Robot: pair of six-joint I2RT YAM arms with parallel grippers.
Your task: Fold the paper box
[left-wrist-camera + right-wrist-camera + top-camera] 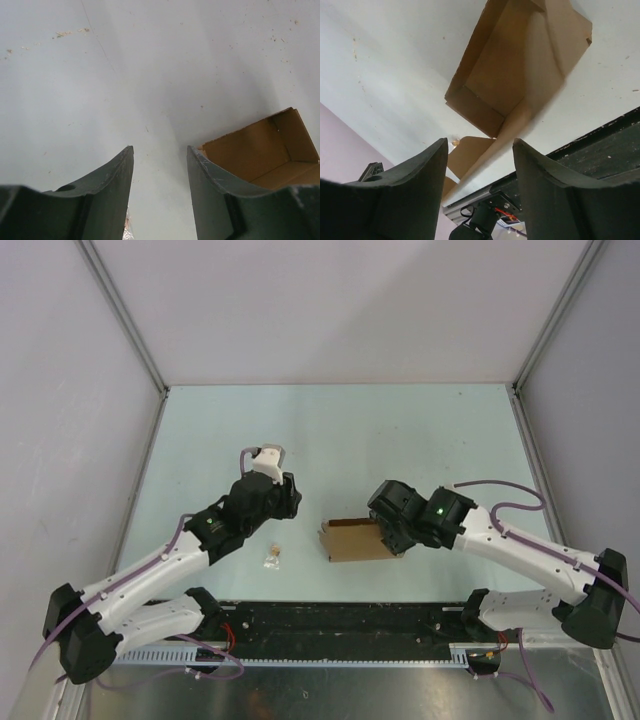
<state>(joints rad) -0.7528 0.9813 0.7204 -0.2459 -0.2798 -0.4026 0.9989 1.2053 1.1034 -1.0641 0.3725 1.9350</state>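
The paper box (352,540) is plain brown cardboard, partly formed, and lies on the table near the front middle. In the right wrist view the box (512,70) shows raised walls and loose flaps. My right gripper (392,532) hangs over the box's right end; its fingers stand apart with a raised flap between them (479,141). My left gripper (288,502) is left of the box, above bare table, open and empty (160,148). The box (260,150) shows at the right of the left wrist view, apart from the fingers.
A tiny brown scrap (272,556) lies on the table left of the box, below my left gripper. A black rail (340,625) runs along the table's near edge. Grey walls close in the back and sides.
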